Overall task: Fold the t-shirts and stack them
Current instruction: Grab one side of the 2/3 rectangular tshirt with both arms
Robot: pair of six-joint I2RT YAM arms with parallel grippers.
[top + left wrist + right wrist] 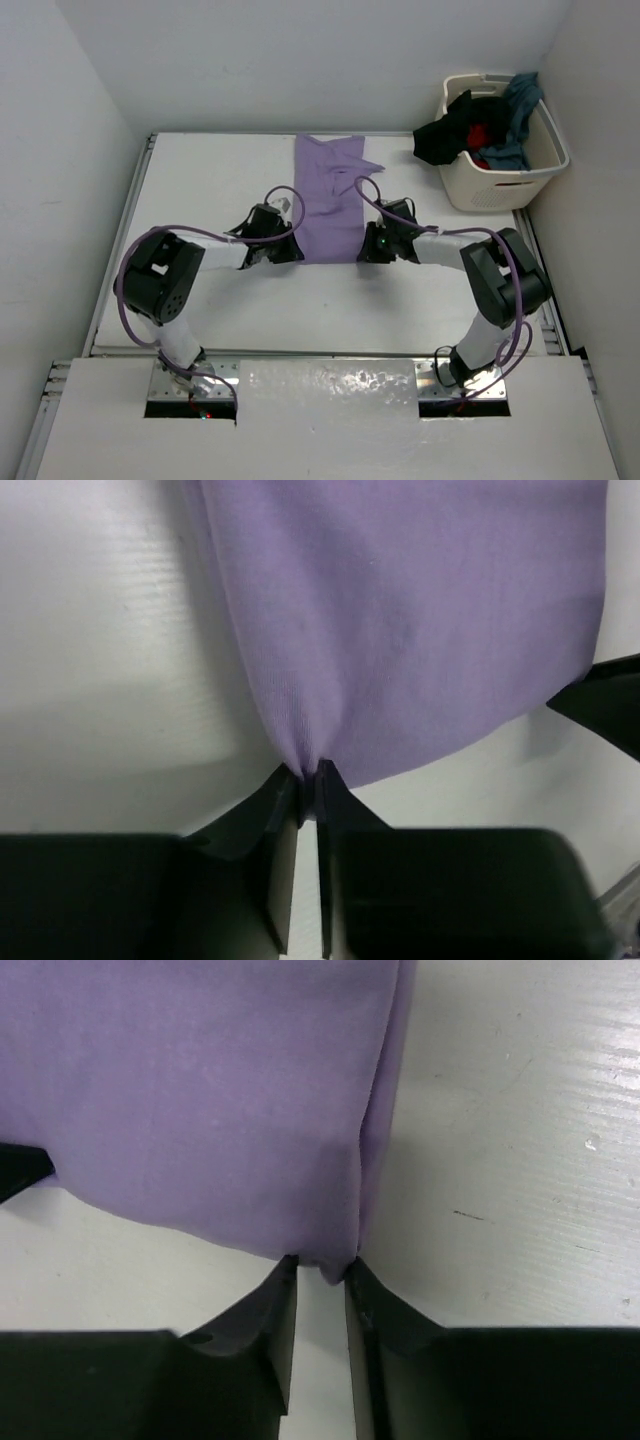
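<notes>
The lavender purple cloth t-shirt [330, 195] lies on the white table [210, 175] as a narrow strip, its near hem corners pinched by the left gripper [310, 775] and right gripper [320, 1265], both jaws closed to a slit on the fabric. Shirt 1 of 4 looks only part-folded, nothing stacked; the black t-shirt [440, 138], red t-shirt [481, 134] and teal blue t-shirt [521, 96] sit in the cream plastic laundry basket [495, 188], far right.

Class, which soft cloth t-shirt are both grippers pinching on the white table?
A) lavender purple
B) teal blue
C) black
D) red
A: the near edge of the lavender purple cloth t-shirt is pinched by the left gripper and the right gripper, as each wrist view shows.
</notes>
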